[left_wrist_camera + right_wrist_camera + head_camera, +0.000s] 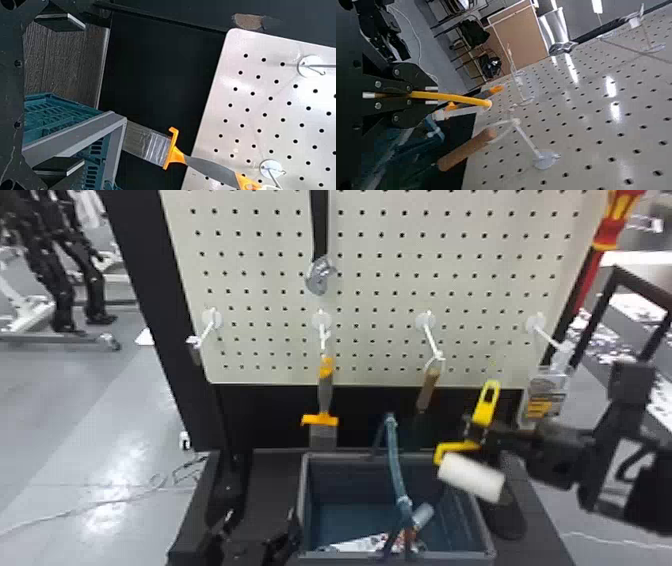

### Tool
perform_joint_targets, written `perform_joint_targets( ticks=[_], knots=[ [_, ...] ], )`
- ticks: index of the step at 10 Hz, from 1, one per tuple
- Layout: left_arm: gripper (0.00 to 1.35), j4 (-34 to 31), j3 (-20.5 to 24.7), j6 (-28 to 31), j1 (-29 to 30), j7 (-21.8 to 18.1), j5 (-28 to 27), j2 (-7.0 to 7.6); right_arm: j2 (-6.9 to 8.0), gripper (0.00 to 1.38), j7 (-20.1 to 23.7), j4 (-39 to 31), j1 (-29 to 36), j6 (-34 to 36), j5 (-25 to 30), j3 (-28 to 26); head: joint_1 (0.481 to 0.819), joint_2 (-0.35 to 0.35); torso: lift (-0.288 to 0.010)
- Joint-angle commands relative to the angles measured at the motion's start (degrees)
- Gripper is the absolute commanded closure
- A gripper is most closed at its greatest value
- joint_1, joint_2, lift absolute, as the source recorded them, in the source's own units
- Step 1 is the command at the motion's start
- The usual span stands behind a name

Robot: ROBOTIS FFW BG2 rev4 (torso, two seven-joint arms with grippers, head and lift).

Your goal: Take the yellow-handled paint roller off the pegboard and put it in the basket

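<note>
Presently, the right gripper (477,431), in the lower right of the head view, is closed firmly on the yellow handle (488,402) of the roller (471,478). In the right wrist view, its two fingers (415,73) press the handle from both sides. The roller is thus in the grip: the upper part of the handle stands out above the fingers, and the white sleeve is tilted, below them and a little to the left. The left gripper (260,524), at the bottom left of centre, is released, and its fingers are wide apart in the left wrist view.

Under the roller, at the bottom centre, is the basket (301,510); the white sleeve appears over its right side. Inside lie a pale cylinder (423,515) and a flat printed thing (367,542).

Behind, the scraper (325,395) hangs near the centre, and a brown handle (427,387) hangs by a loop to the right of it. Farther back, the pegboard (270,290) fills the upper middle, with a wrench (320,277) before it.
</note>
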Motion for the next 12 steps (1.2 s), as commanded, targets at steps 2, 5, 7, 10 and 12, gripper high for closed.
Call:
perform_joint_targets(
  ticks=[2,5,7,10,12],
  knots=[
    [0.11,0.3,0.1,0.0,0.0,-0.2,-0.1,-0.34,3.69,1.29,2.9,6.8,-0.4,-2.5,3.8,3.7,0.549,0.000,-0.100],
    [0.11,0.6,0.1,-0.1,-0.2,-0.4,-0.1,-0.78,5.09,1.29,6.4,19.8,-4.2,-7.9,4.1,11.4,0.549,0.000,-0.100],
    [0.11,0.6,0.3,-0.3,-0.2,-0.4,-0.2,-0.96,5.62,0.61,7.7,27.1,-7.2,-11.3,4.2,13.8,0.549,0.000,-0.100],
    [0.11,0.6,0.5,-0.4,0.0,-0.4,-0.1,-1.05,5.44,0.15,7.8,27.3,-7.3,-12.1,4.0,13.2,0.549,0.000,-0.100],
    [0.11,0.6,0.5,-0.5,0.0,-0.4,-0.1,-1.05,5.53,0.17,7.8,27.3,-7.2,-12.2,3.5,13.1,0.549,0.000,-0.100]
  ],
)
